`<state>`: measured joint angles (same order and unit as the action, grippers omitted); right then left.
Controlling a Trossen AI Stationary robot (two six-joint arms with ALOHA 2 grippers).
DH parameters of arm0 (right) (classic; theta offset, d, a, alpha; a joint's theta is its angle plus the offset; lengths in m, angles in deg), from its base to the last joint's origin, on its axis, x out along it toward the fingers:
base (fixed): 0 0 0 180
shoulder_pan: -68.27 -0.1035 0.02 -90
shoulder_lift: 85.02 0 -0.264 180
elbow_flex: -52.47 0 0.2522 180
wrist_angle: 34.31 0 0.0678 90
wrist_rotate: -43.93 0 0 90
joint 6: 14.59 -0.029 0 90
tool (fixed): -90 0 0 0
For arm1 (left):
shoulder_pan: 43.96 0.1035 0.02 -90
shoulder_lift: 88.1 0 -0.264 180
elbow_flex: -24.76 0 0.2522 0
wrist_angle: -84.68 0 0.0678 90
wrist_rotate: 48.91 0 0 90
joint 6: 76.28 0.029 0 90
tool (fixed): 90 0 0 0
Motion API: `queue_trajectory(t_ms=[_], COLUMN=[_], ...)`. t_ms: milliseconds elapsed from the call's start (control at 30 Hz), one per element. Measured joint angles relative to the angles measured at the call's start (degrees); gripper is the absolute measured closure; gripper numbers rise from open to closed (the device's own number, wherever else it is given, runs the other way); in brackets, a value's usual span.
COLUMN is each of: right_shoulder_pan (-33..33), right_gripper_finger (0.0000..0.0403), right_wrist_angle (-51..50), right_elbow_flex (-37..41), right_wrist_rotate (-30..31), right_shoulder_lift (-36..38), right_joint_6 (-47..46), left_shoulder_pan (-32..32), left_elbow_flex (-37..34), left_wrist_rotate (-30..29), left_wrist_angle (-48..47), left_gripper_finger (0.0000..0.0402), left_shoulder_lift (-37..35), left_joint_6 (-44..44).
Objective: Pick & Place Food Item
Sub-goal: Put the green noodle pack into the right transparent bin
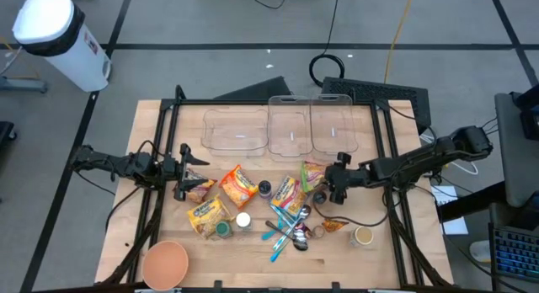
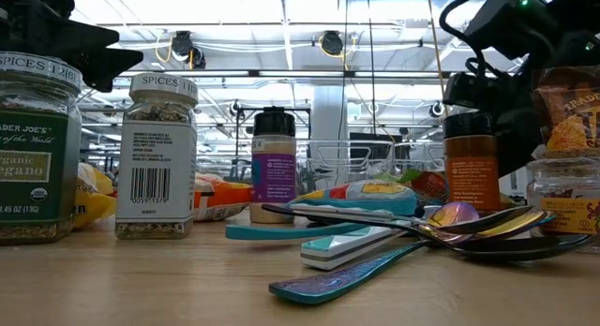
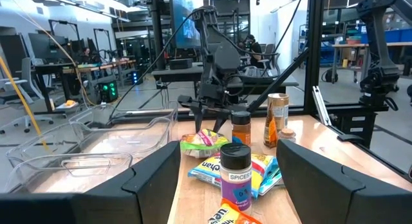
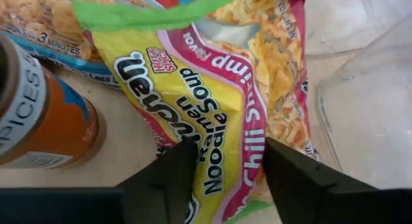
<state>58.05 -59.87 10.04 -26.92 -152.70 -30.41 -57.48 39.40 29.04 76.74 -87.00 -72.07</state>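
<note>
While flat, ramen packet (image 4: 225, 102) points between hand (image 4: 228, 163) fingers.

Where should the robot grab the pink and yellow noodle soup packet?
Probably from above, across its lower edge. The ramen packet lies flat on the table, so only its thin edges offer a pinch. The right gripper is open there, one finger each side, beside the orange spice jar.

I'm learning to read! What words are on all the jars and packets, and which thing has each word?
"SPICES", "ORGANIC OREGANO", "TRADER JOE'S": oregano jar
"SPICES": barcode jar
"SPICES": purple jar
"SPICES": orange jar
"Ramen Noodle Soup", "Chili", "Shrimp": noodle packet, between the right gripper fingers
"3 MINUTES", "Less": blue packet
"TRADE": bag
Other small print: too blurry.
</note>
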Motion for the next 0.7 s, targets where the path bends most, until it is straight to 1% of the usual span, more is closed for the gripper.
queue_trajectory(t_ms=[167, 367, 533, 700], right_shoulder_pan=[0.0, 0.0, 0.0, 0.0], right_gripper_finger=[0.0278, 0.0306, 0.0319, 0.0323], right_wrist_angle=[-0.1, -0.6, -0.6, -0.5], right_elbow_flex=[0.0, 0.0, 0.0, 0.0], right_wrist_rotate=[0.0, 0.0, 0.1, 0.1], right_shoulder_lift=[2.7, 8.3, 13.7, 19.4], right_joint_6=[0.0, 0.0, 0.7, 2.0], left_shoulder_pan=[0.0, 0.0, 0.0, 0.0], left_elbow_flex=[0.0, 0.0, 0.0, 0.0], left_wrist_rotate=[0.0, 0.0, 0.0, 0.0], left_wrist_angle=[0.0, 0.3, 0.3, 0.3], left_gripper_finger=[0.0135, 0.0135, 0.0135, 0.0135], left_shoulder_lift=[0.0, 0.0, 0.0, 0.0], left_joint_6=[0.0, 0.0, 0.0, 0.0])
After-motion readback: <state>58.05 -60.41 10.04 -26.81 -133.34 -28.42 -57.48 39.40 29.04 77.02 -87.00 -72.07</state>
